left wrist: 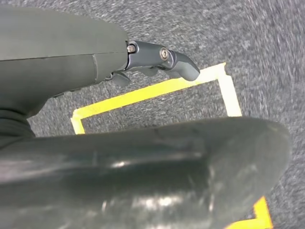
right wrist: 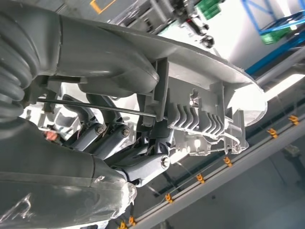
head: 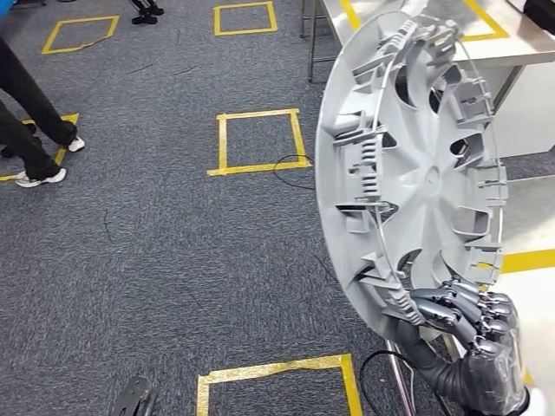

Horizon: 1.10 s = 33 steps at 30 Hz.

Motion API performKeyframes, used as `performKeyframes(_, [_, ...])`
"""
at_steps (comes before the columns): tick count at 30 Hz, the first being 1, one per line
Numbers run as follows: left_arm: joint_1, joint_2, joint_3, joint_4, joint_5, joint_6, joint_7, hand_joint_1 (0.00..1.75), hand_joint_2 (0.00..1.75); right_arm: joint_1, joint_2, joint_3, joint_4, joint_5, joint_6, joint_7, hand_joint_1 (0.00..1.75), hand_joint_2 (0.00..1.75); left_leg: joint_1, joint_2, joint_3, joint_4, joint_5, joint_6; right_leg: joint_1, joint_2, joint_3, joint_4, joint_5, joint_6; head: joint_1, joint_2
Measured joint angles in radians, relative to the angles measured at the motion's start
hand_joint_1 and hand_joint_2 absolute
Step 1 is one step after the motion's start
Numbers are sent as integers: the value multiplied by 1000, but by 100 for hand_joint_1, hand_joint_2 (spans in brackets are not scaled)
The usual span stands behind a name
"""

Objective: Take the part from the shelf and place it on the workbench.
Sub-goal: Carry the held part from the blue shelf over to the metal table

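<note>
The part (head: 409, 173), a broad grey plastic wheel cover, stands nearly upright above the carpet (head: 164, 243), ribbed back to the head camera, a workbench (head: 497, 52) behind it. It looks light and stiff, its clips and wire ring breakable; the rim seems the safest hold. The right hand (head: 468, 316) clasps its lower rim. The left hand (left wrist: 162, 59) hangs over the carpet, holding nothing, fingers apparently relaxed.
</note>
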Motion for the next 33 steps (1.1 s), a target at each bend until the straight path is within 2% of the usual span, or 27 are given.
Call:
performKeyframes(1, [2, 0, -1, 0, 0, 0, 0, 0, 0, -4, -3, 16, 1, -18, 11, -3, 175, 175, 0, -4, -28, 51, -13, -1, 0, 12, 0, 0, 0, -1, -1, 0])
performKeyframes(2, [3, 1, -2, 0, 0, 0, 0, 0, 0, -9, -7, 30, 3, -46, 25, -7, 175, 175, 0, -5, -42, 69, -6, 0, 0, 25, 0, 0, 0, 0, -1, 0])
performKeyframes(3, [3, 1, -4, 0, 0, 0, 0, 0, 0, -16, -11, 43, 5, -85, 45, -14, 175, 175, 1, -7, -36, 48, 20, 0, -1, 37, 1, 0, 1, 1, -1, 0])
performKeyframes(4, [2, 2, -5, 0, 0, 0, 0, 0, 0, -23, -15, 56, 7, -141, 75, -28, 175, 175, 3, -13, -13, -6, 59, 1, -2, 49, 2, 0, 1, 2, -1, 0])
performKeyframes(5, [1, 2, -7, 0, -1, -1, 0, 0, 0, -29, -19, 71, 9, -207, 110, -48, 175, 175, 7, -36, 18, -75, 96, 0, -3, 61, 2, 1, 2, 5, -2, 0])
performKeyframes(6, [1, 2, -9, 0, -1, -1, 0, 0, 0, -36, -21, 87, 9, -280, 152, -74, 175, 175, 12, -60, 47, -140, 120, 0, -2, 72, -1, 4, 3, 8, -3, 0])
performKeyframes(7, [0, 2, -10, 0, -2, -2, 0, 0, 0, -42, -22, 102, 10, -350, 199, -101, 175, 175, 15, -81, 68, -185, 133, 2, -3, 83, -6, 6, 5, 13, -3, 0])
performKeyframes(8, [-1, 2, -11, 0, -3, -3, 0, 0, 0, -47, -23, 114, 10, -410, 244, -124, 175, 175, 17, -95, 76, -207, 135, 6, -3, 94, -10, 6, 8, 20, -5, 0])
performKeyframes(10, [-4, 1, -16, 0, -3, -3, 0, 0, 0, -54, -23, 132, 10, -499, 321, -156, 175, 175, 14, -80, 78, -212, 136, 21, -8, 111, -18, 0, 14, 33, -6, 0])
performKeyframes(11, [-6, 0, -19, 1, -3, -4, 0, 0, 0, -57, -23, 138, 9, -535, 355, -166, 175, 175, 14, -70, 79, -215, 138, 28, -8, 102, -22, 4, 11, 38, -6, 0])
performKeyframes(12, [-8, 0, -21, 1, -3, -4, 0, 0, 0, -62, -22, 142, 8, -569, 386, -172, 175, 175, 14, -59, 80, -218, 140, 35, -6, 79, -33, 24, -4, 42, -4, 0])
performKeyframes(14, [-7, 1, -25, 1, -2, -4, 1, 0, 0, -73, -16, 147, 6, -633, 445, -177, 175, 175, 11, -35, 82, -220, 140, 45, -2, 16, -82, 130, -64, 46, -2, 0])
performKeyframes(15, [-5, 2, -26, 1, -2, -4, 1, 0, 0, -78, -12, 148, 5, -660, 470, -178, 175, 175, 8, -22, 82, -220, 139, 48, -2, -3, -115, 202, -99, 48, -1, 0])
performKeyframes(16, [-3, 2, -26, 1, -1, -4, 1, 0, 0, -80, -6, 148, 4, -683, 492, -179, 175, 175, 6, -9, 83, -220, 138, 49, -2, -11, -142, 261, -121, 49, -1, 0])
performKeyframes(17, [-2, 2, -27, 1, 0, -4, 1, 0, 0, -82, 0, 148, 4, -701, 511, -179, 175, 175, 5, 4, 83, -219, 137, 50, -2, -14, -153, 287, -125, 49, -1, 0])
performKeyframes(18, [-1, 2, -28, 1, 0, -4, 1, 0, 0, -83, 7, 148, 3, -714, 527, -180, 175, 175, 4, 16, 84, -219, 136, 49, -2, -16, -144, 273, -110, 48, -1, 0])
performKeyframes(19, [-1, 2, -30, 1, 0, -4, 1, 0, 0, -84, 12, 148, 1, -723, 541, -180, 175, 175, 4, 27, 87, -219, 135, 48, -2, -23, -112, 219, -81, 47, -1, 0])
performKeyframes(21, [-1, 1, -33, 1, 1, -4, 1, 0, 0, -87, 24, 146, -5, -732, 562, -180, 175, 175, 1, 45, 93, -219, 129, 41, 1, -60, -29, 76, -27, 41, -1, 0])
performKeyframes(22, [-1, 2, -34, 1, 2, -4, 1, 0, 0, -90, 29, 144, -7, -735, 568, -180, 175, 175, -1, 52, 96, -218, 127, 37, 4, -73, -2, 28, -14, 36, -2, 0])
performKeyframes(23, [-1, 2, -34, 1, 2, -4, 1, 0, 0, -92, 35, 143, -10, -738, 573, -180, 175, 175, -3, 59, 98, -218, 126, 32, 6, -81, 9, 7, -11, 31, -3, 0])
performKeyframes(25, [-2, 3, -35, 1, 4, -4, 1, 0, 0, -96, 45, 139, -15, -746, 578, -181, 175, 175, -3, 74, 101, -220, 125, 21, 10, -62, 7, 2, -9, 19, -4, 0])
performKeyframes(26, [-2, 4, -35, 1, 4, -4, 1, 0, 0, -97, 49, 136, -18, -750, 580, -181, 175, 175, -1, 73, 102, -218, 121, 14, 9, -53, 6, -1, -7, 13, -4, 0])
performKeyframes(27, [-2, 4, -35, 1, 5, -4, 0, 0, 0, -99, 54, 133, -21, -754, 582, -181, 175, 175, 0, 62, 97, -205, 108, 9, 6, -43, 7, -4, -4, 7, -6, 0])
performKeyframes(29, [-1, 4, -35, 1, 7, -4, -1, 0, 0, -102, 63, 125, -24, -759, 587, -181, 175, 175, 3, 22, 56, -115, 54, 1, 1, -23, 8, -8, 1, 0, -11, 0])
performKeyframes(31, [4, 3, -35, 2, 9, -3, -1, 0, 0, -104, 73, 117, -24, -763, 587, -181, 175, 175, 4, -1, -12, 19, -1, -2, -1, -1, 7, -8, 2, -3, -14, 0])
performKeyframes(32, [7, 4, -35, 2, 9, -2, -1, 0, 0, -104, 79, 112, -24, -765, 587, -181, 175, 175, 4, -3, -35, 58, -6, -3, -1, 11, 6, -8, 3, -3, -15, 0])
performKeyframes(33, [8, 5, -35, 2, 10, -1, -1, 0, 0, -104, 83, 107, -24, -766, 587, -181, 175, 175, 5, -4, -40, 61, 8, -4, -2, 24, 7, -8, 3, -2, -15, 0])
